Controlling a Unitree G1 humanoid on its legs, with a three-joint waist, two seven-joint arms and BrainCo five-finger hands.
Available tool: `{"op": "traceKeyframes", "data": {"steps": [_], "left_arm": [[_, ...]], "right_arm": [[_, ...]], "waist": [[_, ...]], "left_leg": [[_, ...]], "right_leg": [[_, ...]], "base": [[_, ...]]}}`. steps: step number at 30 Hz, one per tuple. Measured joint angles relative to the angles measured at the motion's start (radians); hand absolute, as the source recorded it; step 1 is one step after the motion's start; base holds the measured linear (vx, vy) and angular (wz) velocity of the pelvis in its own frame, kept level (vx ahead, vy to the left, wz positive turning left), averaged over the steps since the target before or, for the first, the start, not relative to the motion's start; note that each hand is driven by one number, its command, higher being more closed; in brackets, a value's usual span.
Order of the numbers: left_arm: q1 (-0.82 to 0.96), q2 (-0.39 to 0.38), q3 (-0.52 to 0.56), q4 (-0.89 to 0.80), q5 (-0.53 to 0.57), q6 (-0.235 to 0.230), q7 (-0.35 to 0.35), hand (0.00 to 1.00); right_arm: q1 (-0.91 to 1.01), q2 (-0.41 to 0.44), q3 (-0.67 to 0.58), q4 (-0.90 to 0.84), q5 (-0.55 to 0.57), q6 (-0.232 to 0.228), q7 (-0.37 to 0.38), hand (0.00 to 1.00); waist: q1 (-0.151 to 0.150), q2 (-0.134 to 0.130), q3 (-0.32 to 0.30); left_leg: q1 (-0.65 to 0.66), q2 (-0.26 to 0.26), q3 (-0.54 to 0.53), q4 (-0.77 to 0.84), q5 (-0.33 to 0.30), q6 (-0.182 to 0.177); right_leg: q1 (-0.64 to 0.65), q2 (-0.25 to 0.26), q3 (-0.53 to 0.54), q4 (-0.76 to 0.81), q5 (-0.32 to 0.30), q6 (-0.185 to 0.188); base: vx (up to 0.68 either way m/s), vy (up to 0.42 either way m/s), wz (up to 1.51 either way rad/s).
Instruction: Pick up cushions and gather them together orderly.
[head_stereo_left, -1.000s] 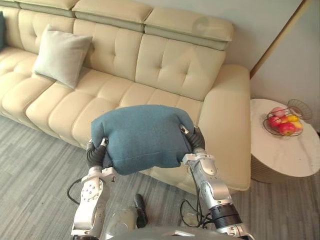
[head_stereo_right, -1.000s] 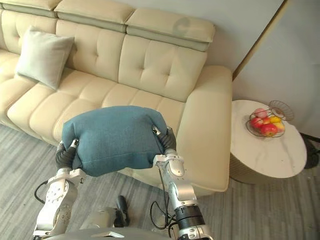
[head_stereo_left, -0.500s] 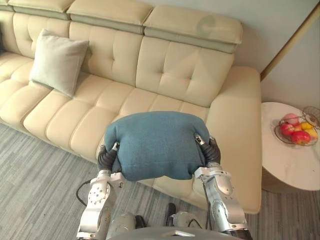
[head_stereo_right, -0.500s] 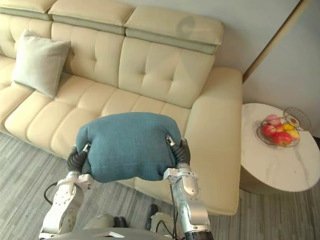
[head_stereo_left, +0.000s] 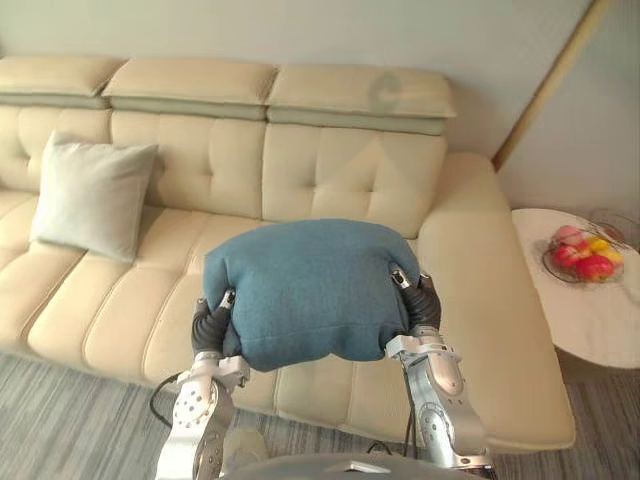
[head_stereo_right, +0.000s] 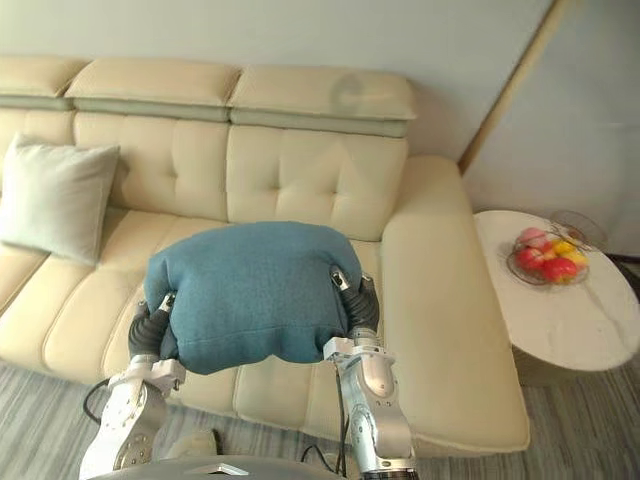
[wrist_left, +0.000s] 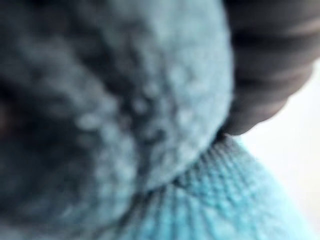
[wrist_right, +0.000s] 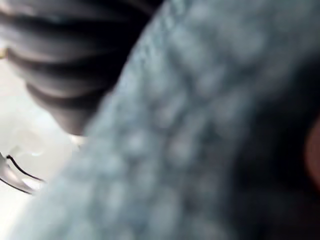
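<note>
A blue cushion (head_stereo_left: 305, 290) hangs in the air between my two hands, in front of the cream sofa's (head_stereo_left: 340, 170) right seat. My left hand (head_stereo_left: 209, 326) grips its left edge and my right hand (head_stereo_left: 422, 305) its right edge, each with a thumb tip on the front face and the fingers behind. Both wrist views press right up against the blue fabric (wrist_left: 125, 125) (wrist_right: 200, 125). A pale grey cushion (head_stereo_left: 90, 195) leans upright against the sofa back at the far left.
The sofa's wide right armrest (head_stereo_left: 490, 300) lies to the right of the held cushion. A round white marble side table (head_stereo_left: 600, 315) stands beyond it with a wire bowl of fruit (head_stereo_left: 583, 258). Grey striped carpet (head_stereo_left: 60, 430) runs along the sofa front.
The whole view has shifted: the camera has come closer to the sofa and faces it more squarely. The blue cushion stays held between both hands, now over the seat's front.
</note>
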Motion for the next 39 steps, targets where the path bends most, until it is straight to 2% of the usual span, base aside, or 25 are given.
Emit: {"op": "traceKeyframes", "data": {"steps": [3,5,9,11,14,18,22,25,27,30,31,32,36,37,38,39], "left_arm": [[0.022,0.013,-0.003,0.006,0.004,0.008,0.000,1.00],[0.017,0.022,-0.006,0.013,0.007,0.011,0.000,1.00],[-0.007,0.022,-0.008,0.043,0.017,0.011,0.000,1.00],[-0.046,0.025,-0.007,0.074,0.033,0.012,0.007,1.00],[-0.143,0.031,-0.007,0.122,0.047,0.016,0.055,1.00],[-0.261,0.035,-0.006,0.125,0.056,0.016,0.118,1.00],[-0.526,0.082,0.009,0.199,0.075,0.014,0.218,1.00],[-0.811,0.103,0.046,0.244,0.074,0.008,0.334,1.00],[-0.925,0.113,0.051,0.258,0.074,-0.011,0.370,1.00],[-1.176,0.174,0.060,0.308,0.076,-0.047,0.449,1.00],[-1.219,0.183,0.061,0.324,0.077,-0.055,0.457,1.00],[-1.325,0.200,0.085,0.368,0.092,-0.063,0.466,1.00],[-1.576,0.209,0.133,0.499,0.115,-0.068,0.488,1.00],[-1.619,0.209,0.142,0.524,0.117,-0.070,0.493,1.00],[-1.665,0.211,0.158,0.559,0.118,-0.076,0.495,0.00],[-1.678,0.210,0.166,0.569,0.117,-0.076,0.497,0.00]], "right_arm": [[0.030,0.001,0.014,-0.001,-0.024,0.001,0.000,1.00],[0.032,0.000,0.017,-0.001,-0.036,0.001,0.000,1.00],[0.026,-0.008,0.017,0.008,-0.062,0.001,0.000,1.00],[-0.018,-0.023,0.017,0.066,-0.087,0.001,-0.003,1.00],[-0.119,-0.048,0.019,0.161,-0.130,0.012,-0.035,1.00],[-0.210,-0.054,0.033,0.169,-0.155,0.015,-0.090,1.00],[-0.455,-0.060,0.036,0.236,-0.195,0.015,-0.189,1.00],[-0.745,-0.080,0.021,0.274,-0.274,0.015,-0.319,1.00],[-0.863,-0.081,-0.016,0.276,-0.303,0.015,-0.360,1.00],[-1.102,-0.094,-0.053,0.277,-0.378,0.015,-0.458,1.00],[-1.139,-0.100,-0.055,0.278,-0.390,0.015,-0.473,1.00],[-1.238,-0.112,-0.067,0.295,-0.410,0.014,-0.498,1.00],[-1.460,-0.122,-0.128,0.413,-0.429,0.013,-0.564,1.00],[-1.496,-0.124,-0.135,0.437,-0.428,0.013,-0.580,0.00],[-1.542,-0.128,-0.135,0.473,-0.428,0.011,-0.597,0.00],[-1.558,-0.130,-0.135,0.485,-0.426,0.011,-0.597,0.00]], "waist": [[-0.009,-0.041,-0.021],[-0.015,-0.055,-0.030],[-0.022,-0.048,-0.031],[-0.024,-0.043,-0.030],[-0.025,-0.028,-0.024],[-0.013,-0.010,-0.007],[0.007,-0.001,0.042],[0.012,0.005,0.073],[0.021,0.010,0.112],[0.026,0.016,0.141],[0.027,0.016,0.150],[0.025,0.023,0.168],[0.020,0.026,0.170],[0.020,0.026,0.170],[0.021,0.027,0.170],[0.021,0.026,0.170]], "left_leg": [[0.025,-0.003,0.116,-0.012,-0.037,0.014],[0.017,-0.004,0.176,-0.011,-0.043,0.017],[-0.018,-0.011,0.189,-0.008,-0.036,0.022],[-0.047,-0.012,0.187,-0.004,-0.034,0.023],[-0.102,-0.015,0.187,-0.002,-0.020,0.033],[-0.174,-0.016,0.184,0.005,0.001,0.042],[-0.279,-0.018,0.169,0.019,0.037,0.048],[-0.422,-0.026,0.129,-0.007,0.112,0.039],[-0.428,-0.032,0.121,-0.055,0.159,0.031],[-0.471,-0.040,0.101,-0.173,0.257,0.022],[-0.472,-0.041,0.101,-0.194,0.272,0.024],[-0.480,-0.045,0.096,-0.246,0.315,0.024],[-0.520,-0.047,0.079,-0.351,0.390,0.017],[-0.528,-0.047,0.077,-0.373,0.403,0.016],[-0.540,-0.047,0.076,-0.399,0.419,0.017],[-0.546,-0.047,0.075,-0.407,0.423,0.015]], "right_leg": [[-0.042,-0.013,0.115,-0.062,0.050,-0.015],[-0.088,-0.014,0.185,-0.078,0.093,-0.008],[-0.135,-0.014,0.218,-0.107,0.139,0.006],[-0.161,-0.014,0.224,-0.131,0.168,0.011],[-0.206,-0.014,0.227,-0.156,0.215,0.009],[-0.272,-0.016,0.208,-0.158,0.259,0.006],[-0.364,-0.019,0.175,-0.139,0.271,0.000],[-0.503,-0.017,0.147,-0.117,0.286,-0.007],[-0.522,-0.017,0.139,-0.118,0.300,-0.008],[-0.600,-0.014,0.115,-0.128,0.329,-0.009],[-0.607,-0.014,0.114,-0.134,0.334,-0.008],[-0.631,-0.014,0.105,-0.142,0.352,-0.009],[-0.696,-0.011,0.080,-0.166,0.378,-0.008],[-0.709,-0.010,0.074,-0.172,0.381,-0.009],[-0.726,-0.009,0.070,-0.181,0.387,-0.008],[-0.730,-0.009,0.068,-0.190,0.391,-0.008]], "base": [[-0.10,0.145,-1.13],[-0.05,0.101,-0.94],[-0.02,0.017,-0.39],[-0.03,-0.008,-0.15],[-0.05,-0.013,-0.10],[-0.09,-0.010,0.02],[-0.21,-0.036,0.16],[-0.24,-0.071,0.37],[-0.13,-0.053,0.28],[-0.12,-0.051,0.25],[-0.08,-0.036,0.15],[-0.07,-0.027,0.13],[-0.06,-0.039,0.14],[-0.02,-0.039,0.09],[0.00,-0.026,0.07],[0.01,-0.023,0.07]]}}
